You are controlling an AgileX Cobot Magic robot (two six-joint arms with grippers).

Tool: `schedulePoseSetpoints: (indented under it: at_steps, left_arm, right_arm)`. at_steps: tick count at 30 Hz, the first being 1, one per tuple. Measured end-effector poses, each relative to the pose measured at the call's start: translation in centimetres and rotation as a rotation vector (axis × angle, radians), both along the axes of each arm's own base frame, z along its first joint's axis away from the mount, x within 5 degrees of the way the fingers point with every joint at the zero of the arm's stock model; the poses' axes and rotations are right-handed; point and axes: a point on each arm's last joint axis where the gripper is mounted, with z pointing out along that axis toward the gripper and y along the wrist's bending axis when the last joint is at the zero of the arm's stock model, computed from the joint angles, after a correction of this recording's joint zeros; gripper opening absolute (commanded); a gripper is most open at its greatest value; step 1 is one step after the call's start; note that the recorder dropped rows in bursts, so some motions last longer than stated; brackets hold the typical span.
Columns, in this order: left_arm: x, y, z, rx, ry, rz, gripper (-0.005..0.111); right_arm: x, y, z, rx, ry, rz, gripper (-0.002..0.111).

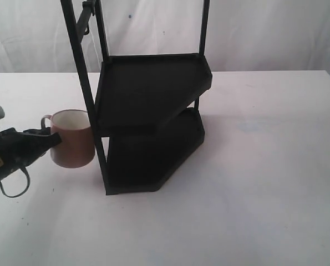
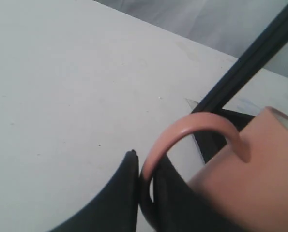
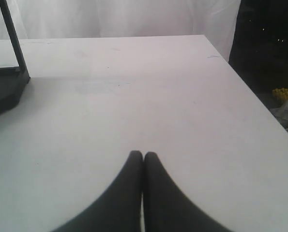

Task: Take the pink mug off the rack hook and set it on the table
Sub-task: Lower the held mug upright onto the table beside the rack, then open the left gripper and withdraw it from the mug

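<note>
Pink mug (image 1: 73, 147) is showing a smooth, faintly glossy, ceramic-looking surface. Rack (image 1: 148, 94) is presenting matt black metal. Counter (image 1: 253, 194) is appearing smooth, matt white, with faint scuffs.

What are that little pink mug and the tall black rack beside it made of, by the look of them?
The mug looks like glazed ceramic: smooth dusty-pink outside, cream-white inside and a thick rim, though enamel cannot be ruled out. The rack appears to be metal with a matte black coating: thin straight posts, flat thin-edged shelves and hardly any shine.
</note>
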Motion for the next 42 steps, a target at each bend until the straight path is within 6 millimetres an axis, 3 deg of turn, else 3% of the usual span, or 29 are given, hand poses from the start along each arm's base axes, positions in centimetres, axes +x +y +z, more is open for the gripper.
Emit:
schedulePoseSetpoints:
  at_steps: [18, 21, 26, 30, 38, 42]
  left_arm:
    - [0.6, -0.2, -2.3, 0.006, 0.056, -0.025, 0.001]
    - [0.6, -0.2, -2.3, 0.006, 0.056, -0.025, 0.009]
    - [0.7, -0.2, -2.1, 0.083, 0.023, -0.052, 0.04]
    - [0.7, -0.2, -2.1, 0.095, 0.021, -0.055, 0.057]
    - [0.7, -0.2, -2.0, 0.085, 0.019, -0.05, 0.06]
    - [-0.1, 0.1, -0.5, 0.083, -0.015, -0.015, 0.059]
  right_arm:
    - [0.0, 0.0, 0.0, 0.0, 0.0, 0.0, 0.0]
    - [0.0, 0.0, 0.0, 0.0, 0.0, 0.0, 0.0]
    - [0.0, 0.0, 0.0, 0.0, 0.0, 0.0, 0.0]
    - [0.0, 0.0, 0.0, 0.0, 0.0, 0.0, 0.0]
    - [0.0, 0.0, 0.0, 0.0, 0.0, 0.0, 0.0]
    - [0.0, 0.0, 0.0, 0.0, 0.0, 0.0, 0.0]
